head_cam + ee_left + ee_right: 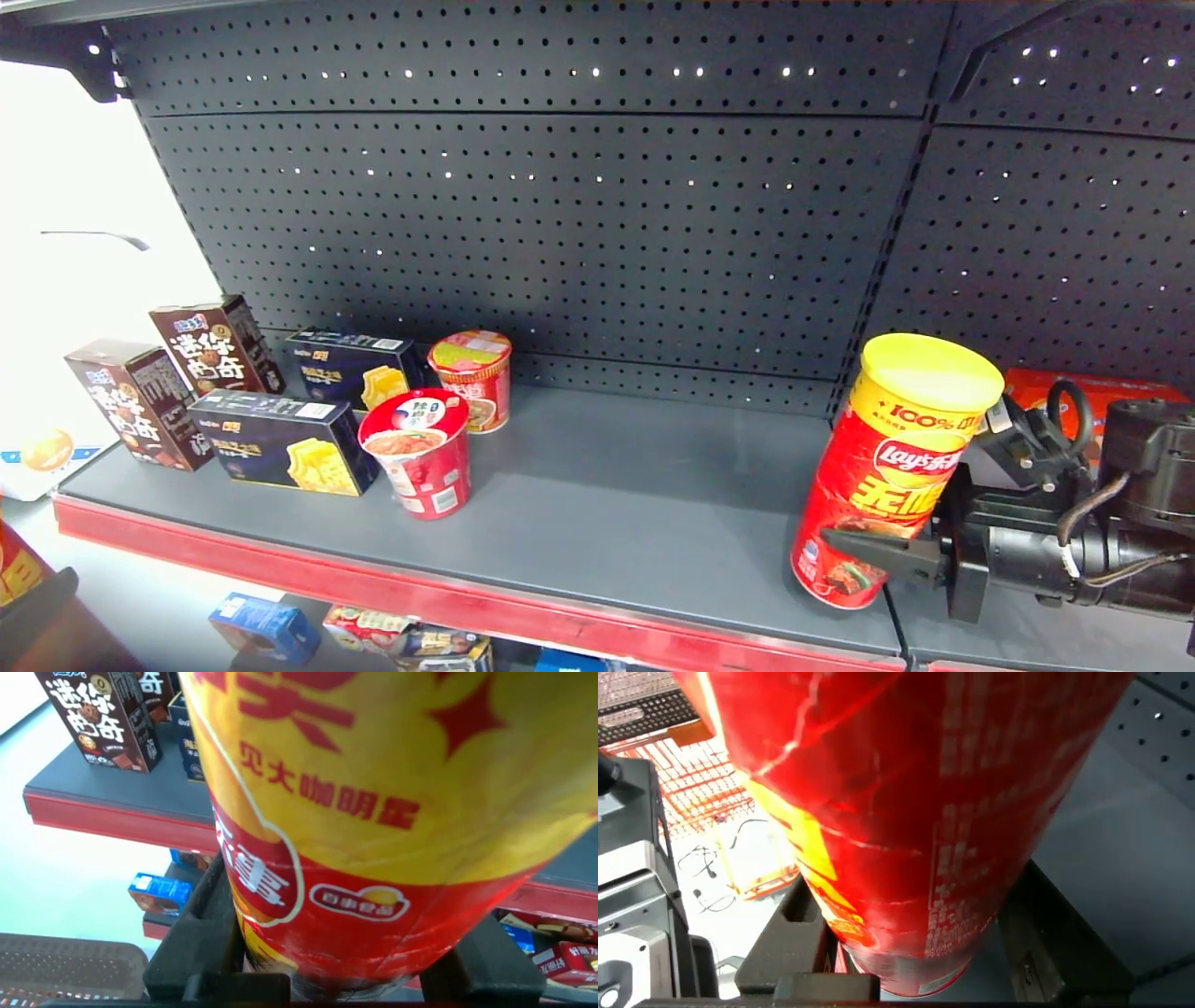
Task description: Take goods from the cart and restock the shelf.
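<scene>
Perforated black metal backs the smooth grey shelf (607,504), carrying two brown cartons (140,403), two dark blue boxes (280,441) and two tapered red cups (422,462). The right tool (924,929) clamps a glossy, yellow-lidded cylindrical chip can (896,448), tilted on the shelf's right end; the left tool (346,952) clamps a second can (374,812) in front of the shelf.

The right arm (1046,551) is matte black and blocky, its claw (896,485) tapered, black cables (1083,504) looping over the wrist.

chip can (374,812): edge-cropped | orange box (1097,385): partly behind right arm (1074,551)
</scene>
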You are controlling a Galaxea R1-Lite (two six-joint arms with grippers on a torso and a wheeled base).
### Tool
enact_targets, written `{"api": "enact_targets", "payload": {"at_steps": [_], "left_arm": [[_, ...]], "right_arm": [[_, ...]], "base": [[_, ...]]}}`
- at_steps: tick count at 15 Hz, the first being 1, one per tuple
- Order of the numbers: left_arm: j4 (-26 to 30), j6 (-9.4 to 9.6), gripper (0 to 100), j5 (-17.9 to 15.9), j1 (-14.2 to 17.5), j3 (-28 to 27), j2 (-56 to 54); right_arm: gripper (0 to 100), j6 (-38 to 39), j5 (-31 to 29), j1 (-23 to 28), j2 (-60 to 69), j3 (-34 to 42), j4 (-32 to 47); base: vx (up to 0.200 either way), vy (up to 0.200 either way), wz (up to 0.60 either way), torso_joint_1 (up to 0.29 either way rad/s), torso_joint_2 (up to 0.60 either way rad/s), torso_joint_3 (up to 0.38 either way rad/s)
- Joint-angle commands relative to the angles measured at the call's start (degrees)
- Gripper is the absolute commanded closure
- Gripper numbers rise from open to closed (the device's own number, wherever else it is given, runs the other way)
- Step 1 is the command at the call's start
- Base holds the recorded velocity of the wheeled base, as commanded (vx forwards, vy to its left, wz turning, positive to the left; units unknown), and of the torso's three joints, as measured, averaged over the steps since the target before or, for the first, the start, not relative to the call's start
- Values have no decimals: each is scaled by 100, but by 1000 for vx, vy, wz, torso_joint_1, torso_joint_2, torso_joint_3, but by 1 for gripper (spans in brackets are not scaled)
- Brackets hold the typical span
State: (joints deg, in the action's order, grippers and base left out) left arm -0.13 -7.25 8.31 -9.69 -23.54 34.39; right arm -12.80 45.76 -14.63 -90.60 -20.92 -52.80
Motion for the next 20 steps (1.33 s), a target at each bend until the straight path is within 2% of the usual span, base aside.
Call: {"api": "enact_targets", "payload": {"at_steps": [1, 5, 14, 15, 20], "left_arm": [[-4, -4, 100, 4, 2, 7, -2], [-4, -13, 100, 4, 2, -1, 6], [-13, -22, 100, -14, 2, 166, 15], [-13, -22, 100, -5, 2, 192, 15], [-13, -22, 100, -5, 2, 192, 15]], "right_arm": [[100, -12, 3, -22, -151, 0, -46], [100, -21, -6, -31, -590, 18, -442], [100, -47, 3, -75, -845, 35, -556], [0, -47, 3, -102, -872, 35, -574], [0, -47, -6, -137, -872, -9, -662]], "base": [[0, 0, 0, 0, 0, 0], [0, 0, 0, 0, 0, 0], [0, 0, 0, 0, 0, 0], [0, 0, 0, 0, 0, 0], [0, 0, 0, 0, 0, 0]]}}
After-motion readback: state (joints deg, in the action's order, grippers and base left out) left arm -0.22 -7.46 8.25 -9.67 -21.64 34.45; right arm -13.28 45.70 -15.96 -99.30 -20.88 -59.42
